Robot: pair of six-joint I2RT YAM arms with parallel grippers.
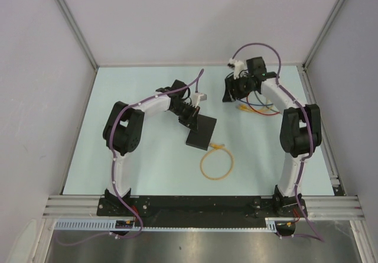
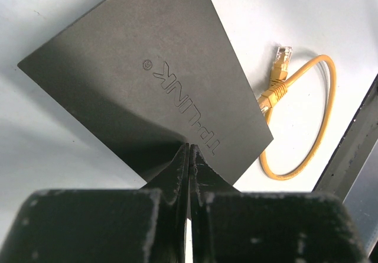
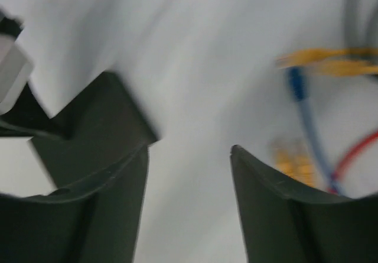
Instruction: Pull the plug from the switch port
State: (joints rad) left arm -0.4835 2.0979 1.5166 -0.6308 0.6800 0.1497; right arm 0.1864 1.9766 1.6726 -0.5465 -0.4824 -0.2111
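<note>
The switch (image 1: 201,132) is a flat matte-black box in the middle of the table; the left wrist view shows its top with a raised logo (image 2: 147,68). A yellow cable (image 1: 217,161) lies looped beside it. One clear plug (image 2: 283,55) lies free on the table. The cable's other booted end (image 2: 270,96) meets the switch's long edge; I cannot tell whether it sits in a port. My left gripper (image 1: 192,114) is shut and empty, its tips (image 2: 190,148) over the switch's left edge. My right gripper (image 1: 232,90) is open and empty (image 3: 189,151), far right of the switch.
A bundle of yellow, blue and red cables (image 1: 255,107) lies on the table beside the right gripper and shows blurred in the right wrist view (image 3: 331,62). Grey walls enclose the table on three sides. A black rail (image 1: 201,204) runs along the near edge.
</note>
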